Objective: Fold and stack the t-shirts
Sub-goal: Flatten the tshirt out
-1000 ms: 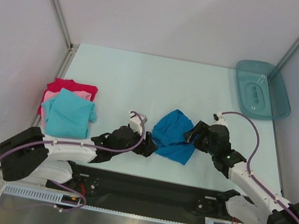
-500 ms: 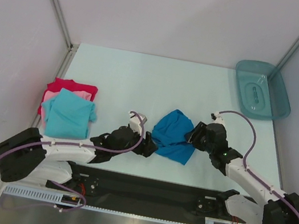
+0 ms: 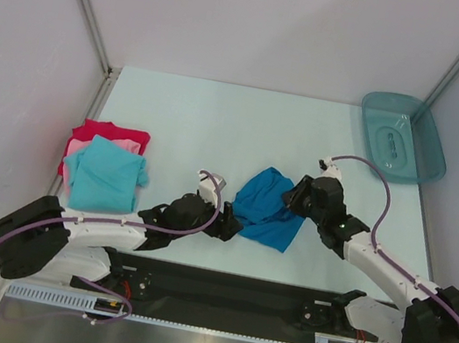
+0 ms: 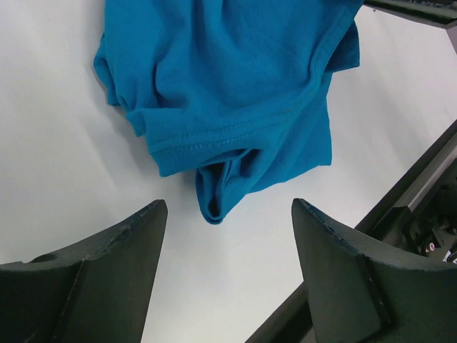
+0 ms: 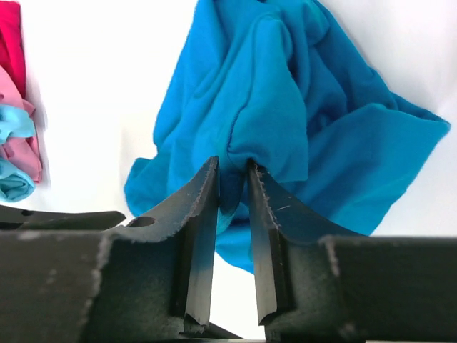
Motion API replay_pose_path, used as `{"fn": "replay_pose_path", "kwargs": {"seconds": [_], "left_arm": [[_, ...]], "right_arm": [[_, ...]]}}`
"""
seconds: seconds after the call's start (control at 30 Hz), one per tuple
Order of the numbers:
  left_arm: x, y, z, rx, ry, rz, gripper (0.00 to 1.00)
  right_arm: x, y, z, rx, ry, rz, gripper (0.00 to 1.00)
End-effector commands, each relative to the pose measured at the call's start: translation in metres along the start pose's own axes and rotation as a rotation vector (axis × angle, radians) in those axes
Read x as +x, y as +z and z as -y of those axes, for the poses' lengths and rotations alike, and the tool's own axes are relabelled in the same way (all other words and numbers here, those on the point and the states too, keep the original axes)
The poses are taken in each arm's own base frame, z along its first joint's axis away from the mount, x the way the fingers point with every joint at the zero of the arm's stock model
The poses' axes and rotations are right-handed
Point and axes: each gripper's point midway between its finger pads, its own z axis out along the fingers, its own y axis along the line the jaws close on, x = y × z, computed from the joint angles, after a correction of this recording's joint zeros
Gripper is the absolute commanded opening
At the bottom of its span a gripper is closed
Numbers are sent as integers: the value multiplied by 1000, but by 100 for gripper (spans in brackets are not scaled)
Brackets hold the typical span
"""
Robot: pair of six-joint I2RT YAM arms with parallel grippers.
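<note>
— That pale table (image 3: 194, 121) has room enough. The stack at its left edge looks tidy: a light turquoise t-shirt (image 3: 104, 174) on top of a pink t-shirt (image 3: 79, 148) and a red t-shirt (image 3: 112, 130). It's the crumpled medium blue t-shirt (image 3: 266, 206) in the middle, towards the front, that worries me.

— Why?

— It's bunched, layers over layers. I'd guess a lift from one pinched ridge drags the whole lump along. Or the fold slips out, and nothing spreads flat for folding.

— What has the right gripper (image 5: 232, 187) got?

— Its jaws are nearly closed, with a ridge of blue cloth nipped between them at the shirt's right side.

— And the left gripper (image 4: 227, 209)?

— Spread wide, holding nothing. It's low over the table, with the shirt's near-left corner just in front of the gap. If it closes short, it catches only that small rolled tip, or bare table.
</note>
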Motion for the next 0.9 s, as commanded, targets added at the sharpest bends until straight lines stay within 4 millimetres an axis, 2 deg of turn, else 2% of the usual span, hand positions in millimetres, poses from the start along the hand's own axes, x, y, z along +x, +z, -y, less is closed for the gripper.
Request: {"fn": "replay_pose_path", "kwargs": {"seconds": [0.0, 0.57, 0.87], "left_arm": [[-10, -2, 10, 30, -4, 38, 76], [-13, -3, 11, 34, 4, 44, 76], [-11, -2, 12, 37, 2, 40, 77]], "right_arm": [[-20, -3, -9, 0, -25, 58, 28], [-20, -4, -9, 4, -34, 57, 37], [-31, -10, 0, 58, -67, 88, 40]]}}
